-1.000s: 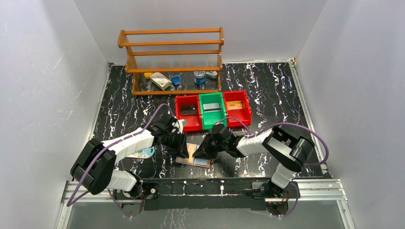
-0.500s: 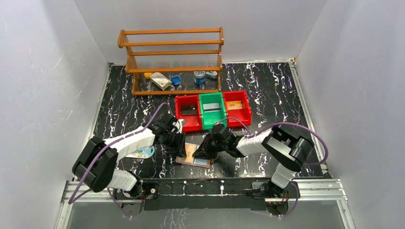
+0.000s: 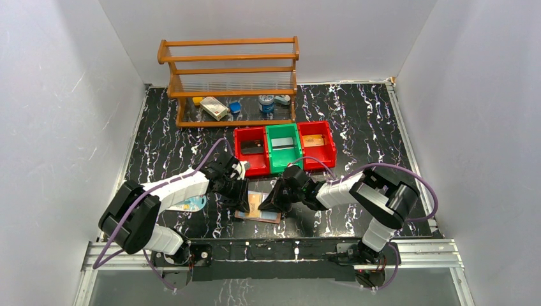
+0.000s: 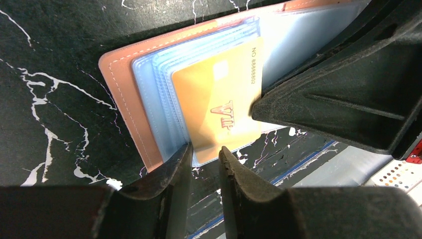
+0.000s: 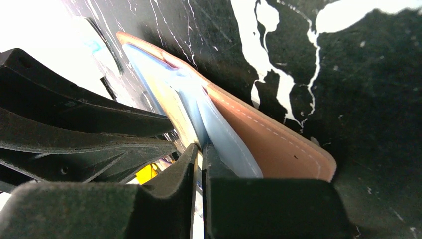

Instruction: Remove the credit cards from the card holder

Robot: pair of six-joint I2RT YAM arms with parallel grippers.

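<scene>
The card holder [image 3: 260, 210] lies open on the table near the front edge, reddish-brown leather [image 4: 122, 94] with pale blue clear pockets. An orange card [image 4: 219, 99] marked VIP sticks out of a pocket. My left gripper [image 4: 204, 152] is narrowly open, with its tips at the orange card's lower edge. My right gripper [image 5: 200, 154] is shut on a clear pocket leaf of the card holder [image 5: 268, 144] and shows as a black shape in the left wrist view [image 4: 348, 94]. A pale blue card [image 3: 189, 204] lies on the table beside my left arm.
Three bins stand behind the card holder: red [image 3: 251, 150], green [image 3: 283, 146], red [image 3: 316, 143], each with something flat inside. A wooden rack [image 3: 229, 76] with small items is at the back. White walls close in both sides.
My left arm has shifted slightly toward the card holder. The right arm and the card holder have not visibly moved.
</scene>
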